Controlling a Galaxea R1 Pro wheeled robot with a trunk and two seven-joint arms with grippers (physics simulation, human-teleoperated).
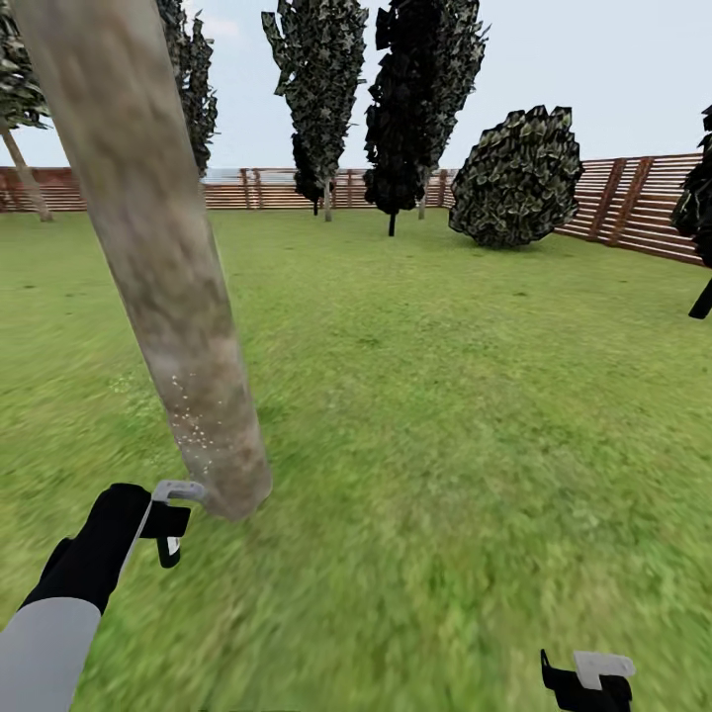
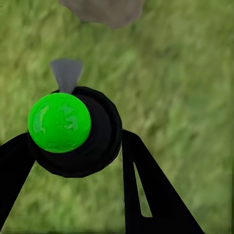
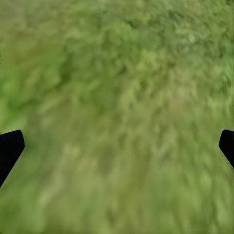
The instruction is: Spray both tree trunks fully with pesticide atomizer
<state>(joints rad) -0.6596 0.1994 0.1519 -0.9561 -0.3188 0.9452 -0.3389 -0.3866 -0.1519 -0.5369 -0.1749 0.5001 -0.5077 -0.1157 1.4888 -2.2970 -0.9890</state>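
A thick, smooth grey-beige tree trunk (image 1: pixel 168 277) rises at the left of the head view, and its base meets the grass close in front of me. Pale speckles (image 1: pixel 193 420) dot its lower part. My left gripper (image 1: pixel 170 534) is shut on the pesticide atomizer (image 1: pixel 174 506), just beside the trunk's base. In the left wrist view the dark bottle with its bright green spot (image 2: pixel 59 122) sits between the black fingers (image 2: pixel 146 190), its grey nozzle pointing toward the trunk base (image 2: pixel 105 9). My right gripper (image 1: pixel 585 682) hangs open over grass (image 3: pixel 117 117).
Green lawn (image 1: pixel 445 396) stretches ahead to a brown slat fence (image 1: pixel 633 203). Tall dark trees (image 1: pixel 420 99) and a round dark bush (image 1: pixel 519 178) stand far back. Another leaning trunk (image 1: pixel 25 178) shows at the far left, and dark foliage (image 1: pixel 697 198) at the right edge.
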